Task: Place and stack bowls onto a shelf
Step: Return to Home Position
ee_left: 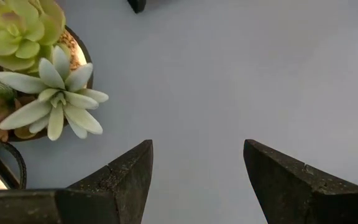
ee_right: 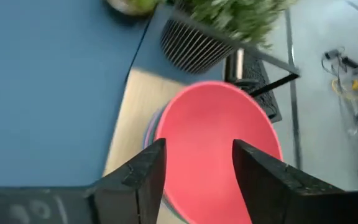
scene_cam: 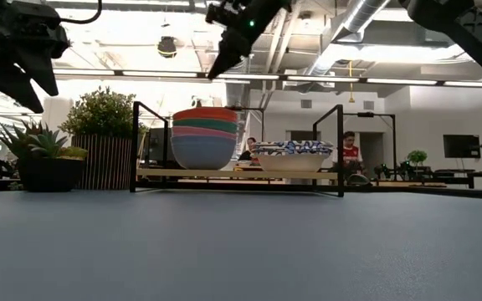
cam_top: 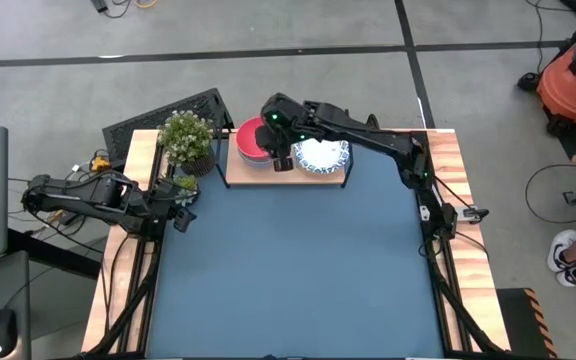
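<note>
While the right gripper (ee_right: 198, 143) above the stacked bowls (scene_cam: 203, 138) and the left gripper (ee_left: 197, 143) by the plant (ee_left: 55, 93) are partly open and empty, the bowls are judged light, stiff, best pinched at the rim.

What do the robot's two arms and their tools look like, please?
Both arms are matte black, jointed segments. The left tool and right tool each end in two dark, wedge-shaped fingers. A small green light glows near the right wrist.

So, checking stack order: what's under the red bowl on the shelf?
The green bowl, then the pink bowl, then the blue bowl on the shelf board. Their insides are covered.
</note>
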### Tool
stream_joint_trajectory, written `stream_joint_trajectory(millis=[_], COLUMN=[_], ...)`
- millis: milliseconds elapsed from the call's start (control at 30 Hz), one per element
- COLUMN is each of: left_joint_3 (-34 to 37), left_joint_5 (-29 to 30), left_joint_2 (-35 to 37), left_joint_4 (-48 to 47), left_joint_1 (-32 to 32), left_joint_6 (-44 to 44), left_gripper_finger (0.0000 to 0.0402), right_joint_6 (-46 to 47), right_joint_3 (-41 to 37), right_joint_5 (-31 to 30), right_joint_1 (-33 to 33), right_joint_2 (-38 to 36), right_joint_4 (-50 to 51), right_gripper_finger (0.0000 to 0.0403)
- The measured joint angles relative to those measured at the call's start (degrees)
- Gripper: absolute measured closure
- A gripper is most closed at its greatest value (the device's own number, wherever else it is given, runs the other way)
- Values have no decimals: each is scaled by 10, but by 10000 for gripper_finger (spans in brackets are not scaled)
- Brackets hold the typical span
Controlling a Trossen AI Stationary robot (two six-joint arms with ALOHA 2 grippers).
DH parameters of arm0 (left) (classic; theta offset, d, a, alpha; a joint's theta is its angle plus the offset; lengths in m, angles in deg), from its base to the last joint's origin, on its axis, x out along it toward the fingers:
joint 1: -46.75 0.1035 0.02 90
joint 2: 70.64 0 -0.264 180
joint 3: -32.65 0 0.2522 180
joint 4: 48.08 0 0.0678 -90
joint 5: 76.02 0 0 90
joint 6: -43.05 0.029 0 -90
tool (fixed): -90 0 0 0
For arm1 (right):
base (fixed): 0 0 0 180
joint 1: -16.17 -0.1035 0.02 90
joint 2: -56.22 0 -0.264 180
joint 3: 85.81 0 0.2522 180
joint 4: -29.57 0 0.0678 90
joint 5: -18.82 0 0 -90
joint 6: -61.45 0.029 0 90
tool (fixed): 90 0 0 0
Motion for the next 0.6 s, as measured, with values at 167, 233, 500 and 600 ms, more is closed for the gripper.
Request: stream_joint_trajectory(millis=[167,233,500,600], left_joint_3=[0,0,-33,-79], left_joint_5=[39,50,69,70], left_joint_2=[0,0,0,0], left_joint_4=[39,90,338,372], left_joint_1=[0,0,0,0], left_joint_6=[-8,23,178,252], left_gripper_finger=[166,166,166,166], right_joint_6=[100,127,176,127], right_joint_3=[0,-1,0,0], right_joint_5=[31,61,108,106], right_joint_1=[16,22,24,25], right_joint_2=[-17,-36,-178,-242], right_joint_4=[-28,-37,-14,53], right_gripper_finger=[218,226,233,232])
